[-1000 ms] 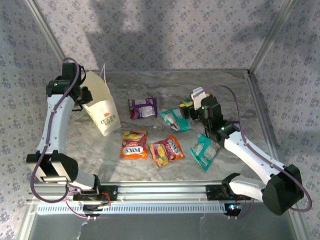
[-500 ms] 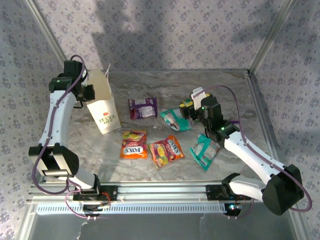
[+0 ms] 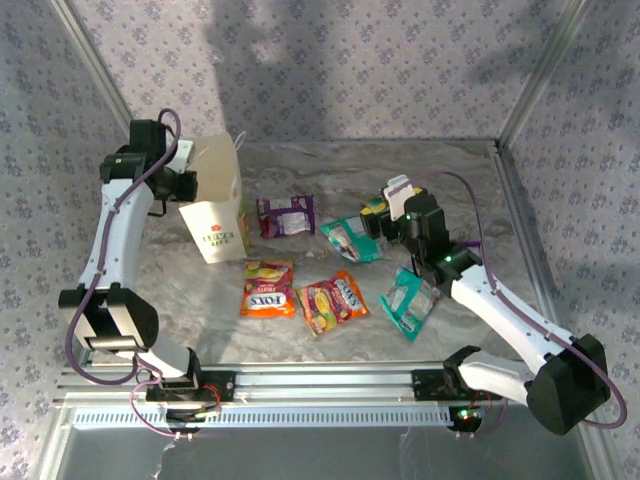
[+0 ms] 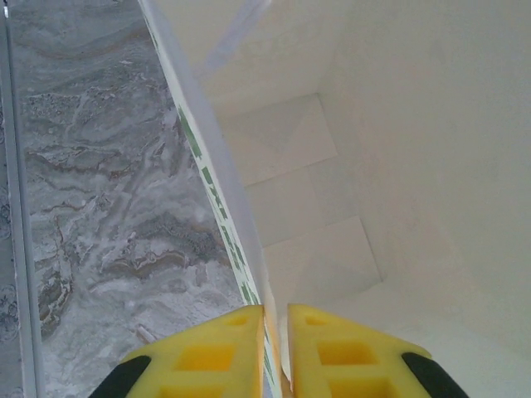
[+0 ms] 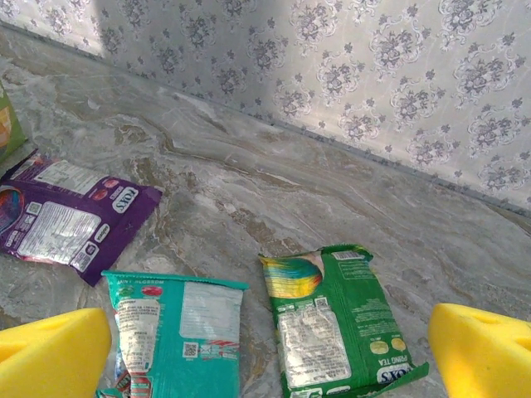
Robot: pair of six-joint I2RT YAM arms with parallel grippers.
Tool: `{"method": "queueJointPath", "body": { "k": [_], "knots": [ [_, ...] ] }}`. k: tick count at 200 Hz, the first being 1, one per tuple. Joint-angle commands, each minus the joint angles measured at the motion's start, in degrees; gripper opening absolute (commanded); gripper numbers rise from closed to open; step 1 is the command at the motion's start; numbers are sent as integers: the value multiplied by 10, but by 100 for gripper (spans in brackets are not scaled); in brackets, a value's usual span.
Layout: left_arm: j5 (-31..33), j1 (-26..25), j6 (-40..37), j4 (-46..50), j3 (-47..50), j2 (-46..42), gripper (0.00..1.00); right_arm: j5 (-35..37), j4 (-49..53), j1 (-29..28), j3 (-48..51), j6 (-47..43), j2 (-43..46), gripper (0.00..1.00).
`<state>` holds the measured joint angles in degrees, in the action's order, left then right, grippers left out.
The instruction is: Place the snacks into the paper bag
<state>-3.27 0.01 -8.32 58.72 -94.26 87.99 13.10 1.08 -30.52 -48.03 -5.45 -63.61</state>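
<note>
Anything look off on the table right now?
Only the paper bag: it sits askew, leaning a little, with the left gripper pinching its side wall. Its inside looks empty. The snack packets lie flat on the table, none visibly torn.

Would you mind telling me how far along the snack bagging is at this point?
Done: nothing packed; the paper bag looks empty inside. In hand: the left fingers pinch the bag's wall, and the open right fingers hover over the green packet. Left: all six snacks lie on the table.
</note>
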Motion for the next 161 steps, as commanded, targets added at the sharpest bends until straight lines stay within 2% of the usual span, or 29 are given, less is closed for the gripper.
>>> {"method": "queueJointPath", "body": {
  "k": [1,42,73,161],
  "knots": [
    [-19,3,-40,14,-7,-7,18,6,3,0,-10,-3,7,100],
    [-20,3,-41,-21,19,-30,23,10,2,0,-14,3,3,100],
    [8,2,-32,-17,13,-34,36,9,7,0,-16,7,3,100],
    [37,3,32,-13,5,-76,51,-7,36,-3,-38,22,-13,100]
  ]
}}
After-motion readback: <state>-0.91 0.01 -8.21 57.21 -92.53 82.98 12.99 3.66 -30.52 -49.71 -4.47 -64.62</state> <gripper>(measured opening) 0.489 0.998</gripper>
